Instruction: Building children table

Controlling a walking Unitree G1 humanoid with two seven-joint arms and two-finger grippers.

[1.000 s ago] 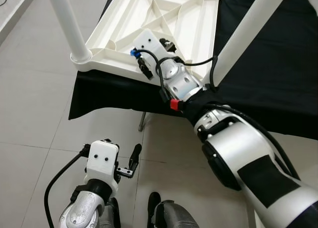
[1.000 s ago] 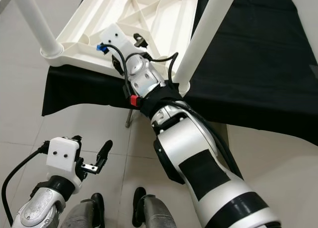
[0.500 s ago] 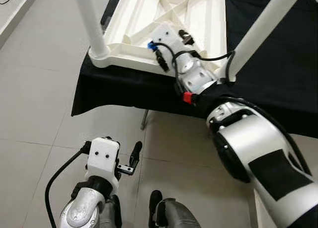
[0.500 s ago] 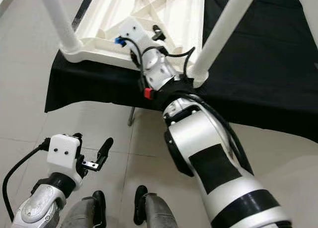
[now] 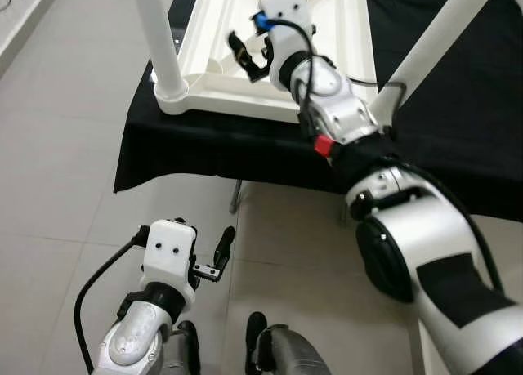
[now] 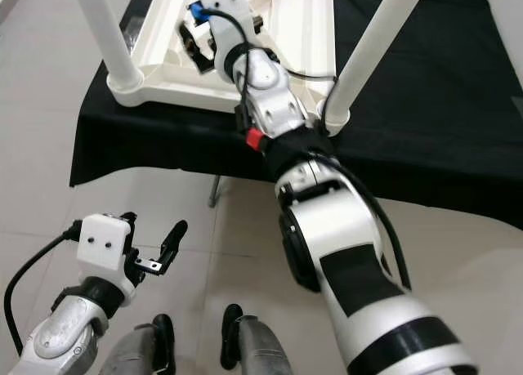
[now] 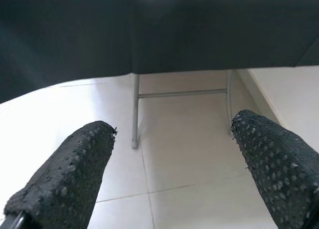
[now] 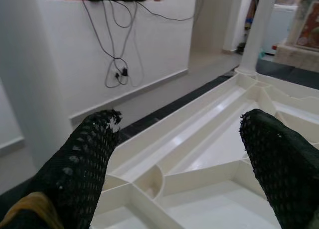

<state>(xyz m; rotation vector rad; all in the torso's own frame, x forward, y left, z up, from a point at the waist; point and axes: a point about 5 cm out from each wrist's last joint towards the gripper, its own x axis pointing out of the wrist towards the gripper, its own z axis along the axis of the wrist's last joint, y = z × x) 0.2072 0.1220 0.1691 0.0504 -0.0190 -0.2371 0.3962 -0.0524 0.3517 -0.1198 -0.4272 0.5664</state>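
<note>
Children table top [image 5: 245, 64]: it is lying upside down on the counter, with its ribbed white underside facing up, and its near corner is reaching the counter's front edge.
Near leg [image 5: 157, 33]: this white round leg is standing in the corner socket of the table top, at the corner closest to the floor tiles.
Second leg [image 5: 431, 44]: another white leg is rising from the table top's other near corner, just beside the right forearm.
Counter [image 5: 458, 122]: it is carrying the table top and is wearing a black cloth that is hanging over the front edge.
Right claw [image 5: 249, 55]: it is hovering over the ribbed underside of the table top, between the two legs and closer to the near leg; in the right wrist view its two black fingers [image 8: 82, 164] are standing wide apart with nothing between them, and the white ribs are lying under them.
Right arm [image 6: 343, 252]: it is stretching from the robot across the counter's front edge to the table top.
Left claw [image 5: 214, 261]: it is hanging low over the floor, well apart from the table top; in the left wrist view its fingers [image 7: 75, 171] are apart and are holding nothing.
Metal frame [image 7: 135, 109]: thin grey bars are standing on the floor under the counter's cloth.
Floor [image 5: 65, 162]: light tiles are lying in front of the counter.
Wall cables [image 8: 117, 37]: dark cables are hanging on a white wall off to the left of the table top.
</note>
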